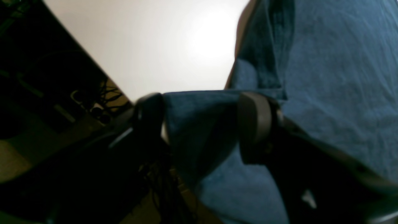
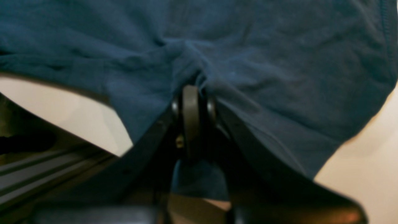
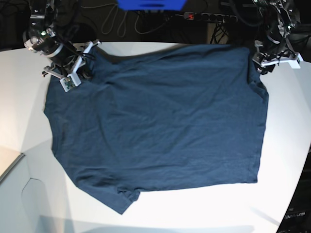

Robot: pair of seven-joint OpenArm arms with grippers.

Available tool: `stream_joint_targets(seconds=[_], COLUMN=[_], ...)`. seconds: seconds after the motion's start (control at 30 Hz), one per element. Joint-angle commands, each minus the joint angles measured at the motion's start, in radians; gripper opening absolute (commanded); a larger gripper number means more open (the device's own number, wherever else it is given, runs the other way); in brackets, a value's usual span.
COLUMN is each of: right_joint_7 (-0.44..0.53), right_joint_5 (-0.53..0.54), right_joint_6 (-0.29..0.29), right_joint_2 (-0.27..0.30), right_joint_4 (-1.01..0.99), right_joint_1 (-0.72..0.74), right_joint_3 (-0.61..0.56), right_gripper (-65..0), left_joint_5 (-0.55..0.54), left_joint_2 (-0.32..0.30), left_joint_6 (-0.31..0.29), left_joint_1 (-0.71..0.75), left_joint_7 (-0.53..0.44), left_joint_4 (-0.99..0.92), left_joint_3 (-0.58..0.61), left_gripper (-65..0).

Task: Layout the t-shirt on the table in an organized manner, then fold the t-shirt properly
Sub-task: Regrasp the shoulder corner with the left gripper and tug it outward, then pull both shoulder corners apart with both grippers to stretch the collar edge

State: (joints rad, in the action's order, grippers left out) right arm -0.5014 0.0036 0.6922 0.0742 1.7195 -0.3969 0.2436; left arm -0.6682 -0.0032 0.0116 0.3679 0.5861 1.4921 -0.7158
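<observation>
The right gripper (image 3: 88, 67) sits at about ten o'clock on the white table (image 3: 204, 208), jaws pressed tight on a bunched corner of the blue t-shirt (image 3: 160, 121). The shirt lies spread flat across the middle. At two o'clock, the left gripper (image 3: 256, 60) has its jaws spread with shirt cloth between them.

No words, numbers or signs can be read anywhere here; the t-shirt (image 3: 155, 121) is plain dark blue, and the table (image 3: 204, 213) is plain white
</observation>
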Motion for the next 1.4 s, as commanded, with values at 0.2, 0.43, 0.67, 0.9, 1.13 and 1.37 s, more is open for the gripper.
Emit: stream_joint_targets(seconds=[0.2, 0.43, 0.67, 0.9, 1.13, 1.37], right_joint_7=[0.020, 0.020, 0.020, 0.020, 0.020, 0.023], right_joint_5=[0.012, 0.012, 0.012, 0.012, 0.016, 0.016], right_joint_6=[0.001, 0.001, 0.001, 0.001, 0.001, 0.001], right_joint_2=[0.005, 0.005, 0.005, 0.005, 0.005, 0.005], right_joint_4=[0.017, 0.017, 0.017, 0.017, 0.023, 0.024], right_joint_1=[0.002, 0.002, 0.019, 0.022, 0.019, -0.006], right_joint_3=[0.001, 0.001, 0.003, 0.004, 0.004, 0.004], right_gripper=[-65.0, -65.0, -65.0, -65.0, -65.0, -65.0], left_joint_5=[0.003, 0.003, -0.006, -0.045, -0.098, -0.100], left_joint_2=[-0.013, -0.019, -0.019, -0.008, -0.013, -0.008], left_joint_6=[-0.008, -0.009, -0.009, -0.009, -0.005, -0.008], left_joint_1=[-0.019, -0.036, -0.031, 0.044, 0.064, 0.073], left_joint_7=[-0.013, -0.013, -0.008, -0.007, -0.004, -0.004], left_joint_4=[-0.046, -0.094, -0.075, 0.166, 0.250, 0.255], left_joint_3=[-0.001, -0.001, 0.000, -0.001, -0.001, -0.057], left_gripper=[-47.6, -53.2, -65.0, -64.9, -64.9, -64.9])
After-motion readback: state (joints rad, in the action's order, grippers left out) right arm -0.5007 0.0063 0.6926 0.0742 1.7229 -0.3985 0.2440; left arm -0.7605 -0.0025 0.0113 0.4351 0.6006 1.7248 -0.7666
